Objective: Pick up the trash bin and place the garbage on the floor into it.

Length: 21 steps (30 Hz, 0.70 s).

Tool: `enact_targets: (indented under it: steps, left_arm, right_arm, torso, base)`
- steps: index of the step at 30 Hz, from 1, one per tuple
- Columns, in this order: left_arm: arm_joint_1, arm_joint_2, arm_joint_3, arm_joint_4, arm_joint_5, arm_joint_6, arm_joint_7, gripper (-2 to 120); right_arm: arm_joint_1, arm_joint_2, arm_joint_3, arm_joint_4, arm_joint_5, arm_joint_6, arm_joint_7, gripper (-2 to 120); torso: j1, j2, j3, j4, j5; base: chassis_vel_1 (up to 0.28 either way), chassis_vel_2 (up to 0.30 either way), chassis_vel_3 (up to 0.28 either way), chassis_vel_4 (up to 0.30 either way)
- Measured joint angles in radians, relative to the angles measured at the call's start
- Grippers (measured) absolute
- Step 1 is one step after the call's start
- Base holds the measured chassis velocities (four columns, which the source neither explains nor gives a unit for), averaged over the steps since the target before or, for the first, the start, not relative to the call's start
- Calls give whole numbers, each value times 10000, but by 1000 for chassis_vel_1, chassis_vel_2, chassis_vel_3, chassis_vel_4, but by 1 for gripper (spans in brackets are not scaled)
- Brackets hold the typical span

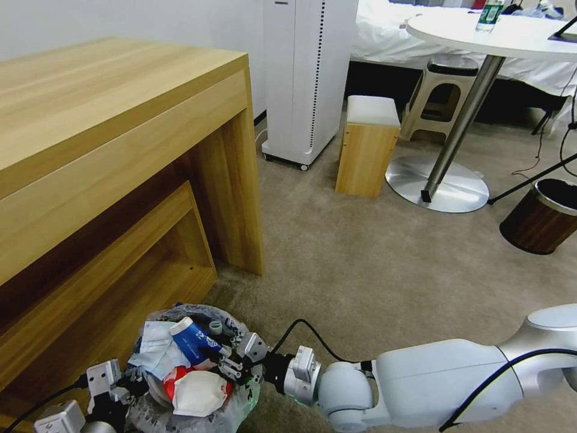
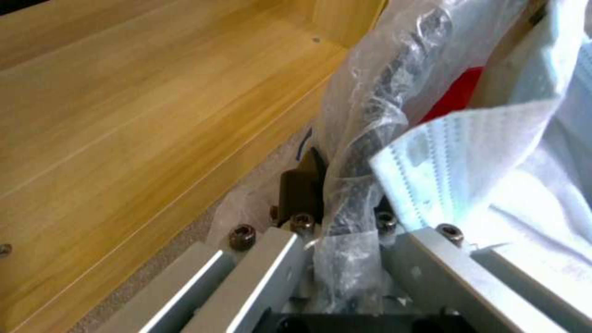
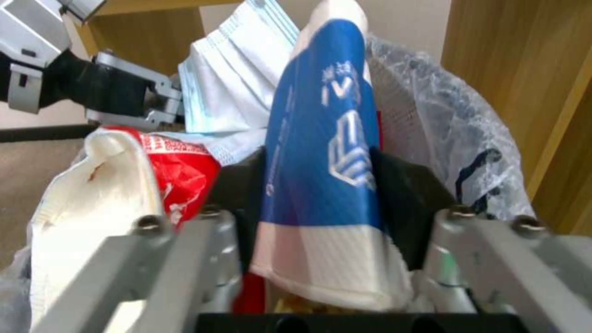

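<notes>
Right gripper (image 3: 321, 203) releases blue-white wrapper (image 3: 321, 138) above trash bin (image 1: 237, 322).

I count two bins: bagged bin (image 1: 198, 385) lower left of frame, dark wood-grain bin (image 1: 541, 218) at right edge. Two stools: wooden (image 1: 366, 147), plastic (image 1: 442, 90). One bottle (image 1: 489, 15) top right.

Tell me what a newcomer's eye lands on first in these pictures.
First, the small round trash bin lined with crinkly whitish plastic, heaped with litter on the beige carpet beside the light wooden desk. Next, the right gripper opening around a blue-and-white wrapper above the heap, while the left gripper clamps the bin's bagged rim. Farther right stands a dark brown wood-grain bin.
</notes>
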Motion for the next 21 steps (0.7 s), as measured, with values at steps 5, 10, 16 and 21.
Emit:
enact_targets:
  steps: [5, 10, 16, 21]
  left_arm:
    - [10, 6, 5, 25, 0, 22, -4, 0]
    - [27, 12, 4, 33, 7, 30, -4, 0]
    - [26, 10, 7, 77, 21, 32, -4, 0]
    - [41, 9, 9, 109, 41, 35, -4, 0]
  right_arm:
    - [-24, 8, 164, 61, -27, 25, -19, 68]
    - [-20, -3, 303, 229, -41, 36, -35, 83]
    - [-58, -43, 603, 506, -95, 46, -43, 100]
    - [-253, -110, 1421, 819, -96, 34, -40, 100]
  torso:
    - [0, 0, 0, 1, -1]
    - [0, 0, 0, 0, -1]
    - [0, 0, 0, 1, 0]
    - [0, 0, 0, 0, 0]
  base:
    - [0, 0, 0, 0]
    - [0, 0, 0, 0]
    - [0, 0, 0, 0]
    - [0, 0, 0, 0]
